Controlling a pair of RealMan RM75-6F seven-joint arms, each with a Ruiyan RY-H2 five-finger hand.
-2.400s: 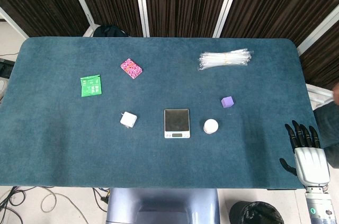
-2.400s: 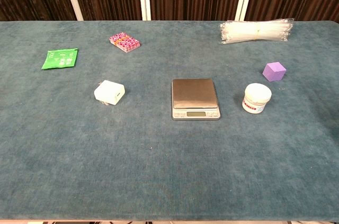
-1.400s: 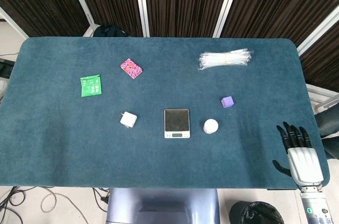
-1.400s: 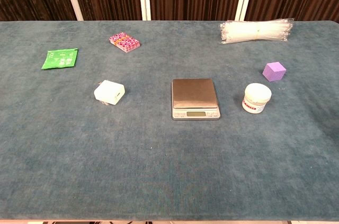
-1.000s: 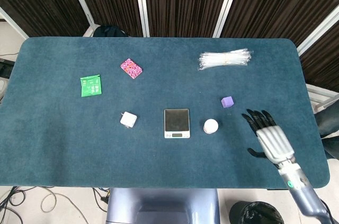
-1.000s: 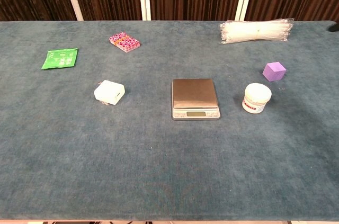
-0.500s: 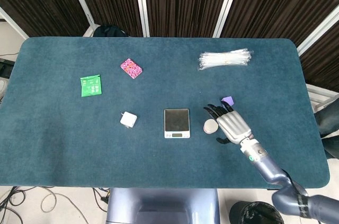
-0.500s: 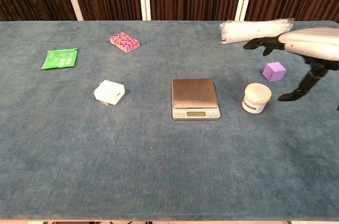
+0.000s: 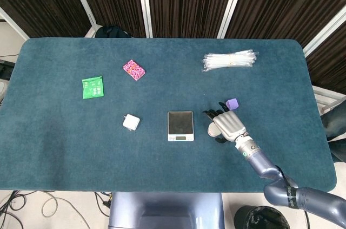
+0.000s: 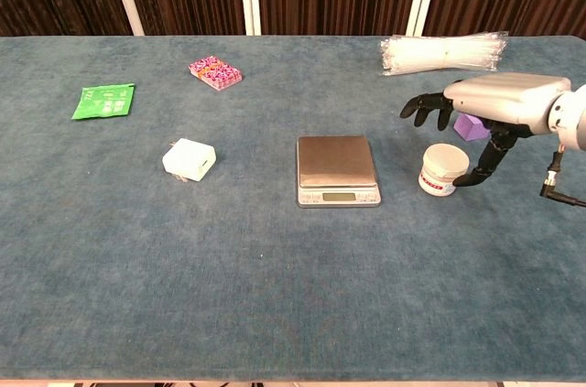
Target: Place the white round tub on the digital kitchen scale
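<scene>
Since the earlier frames the right hand (image 10: 485, 103) has swung in from the lower right edge and now hovers over the white round tub (image 10: 444, 169), fingers spread, thumb beside it, nothing grasped yet. Tub sits on the cloth right of center, just beside the digital kitchen scale (image 10: 336, 170), whose platform is bare. So basically everything's left: grab, lift, set down.

Matt teal cloth table (image 10: 275, 295), brushed metal scale (image 10: 336, 161), glossy plastic tub (image 10: 443, 170)
</scene>
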